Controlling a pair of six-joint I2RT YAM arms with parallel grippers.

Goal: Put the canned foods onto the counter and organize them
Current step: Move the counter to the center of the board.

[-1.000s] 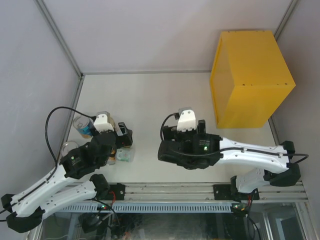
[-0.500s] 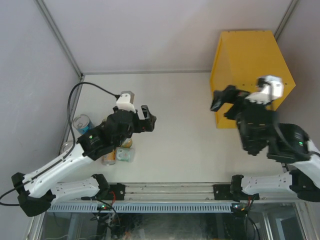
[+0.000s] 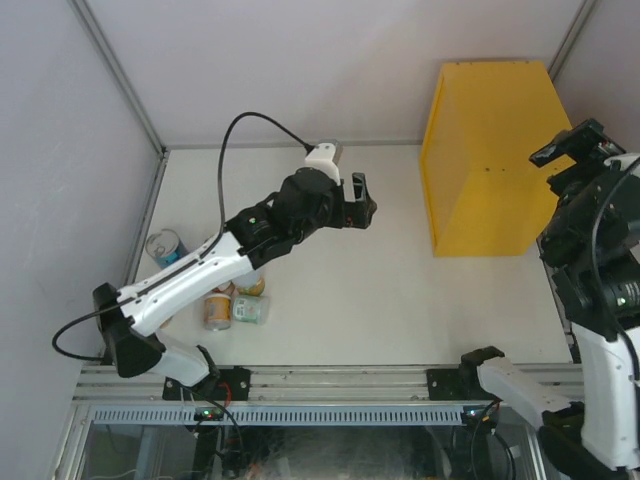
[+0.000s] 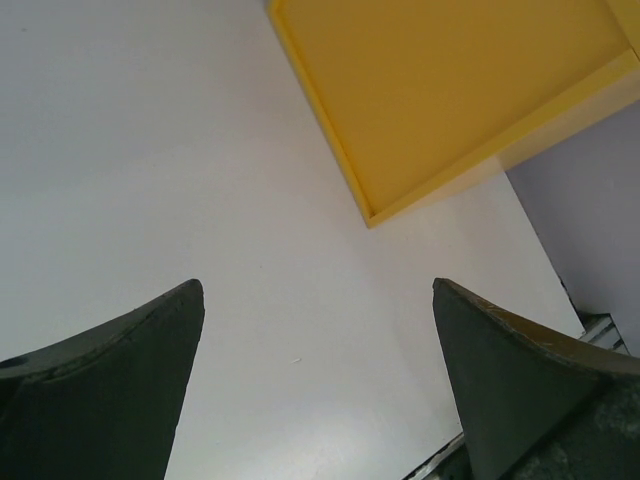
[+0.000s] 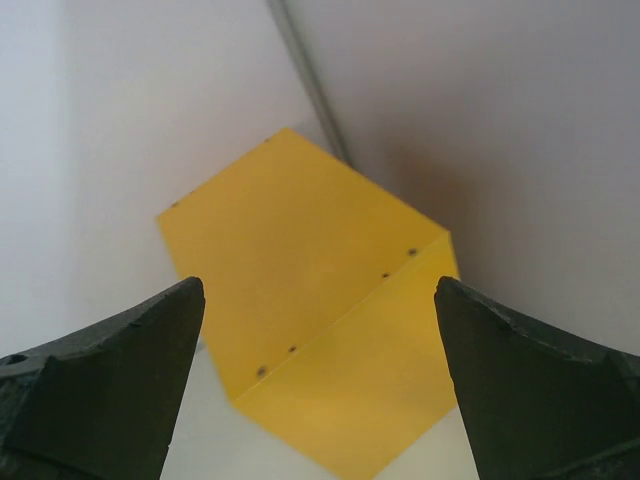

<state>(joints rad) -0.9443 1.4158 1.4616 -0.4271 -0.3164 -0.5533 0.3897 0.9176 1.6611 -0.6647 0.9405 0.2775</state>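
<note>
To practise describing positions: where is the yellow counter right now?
In the top view, the yellow counter stands at the far right corner of the table, with the right gripper hovering just beside it.

The left arm [image 3: 190,280] and the right arm [image 3: 600,360] have smooth white shells joined by bulky black joints. A thin black cable [image 3: 221,165] runs off the left arm, which also carries a small white camera block [image 3: 322,155]. The left claw [image 3: 365,200] and the right claw [image 3: 570,145] are black. Their fingers [image 4: 110,390] are dark, matte, tapered wedges.
</note>
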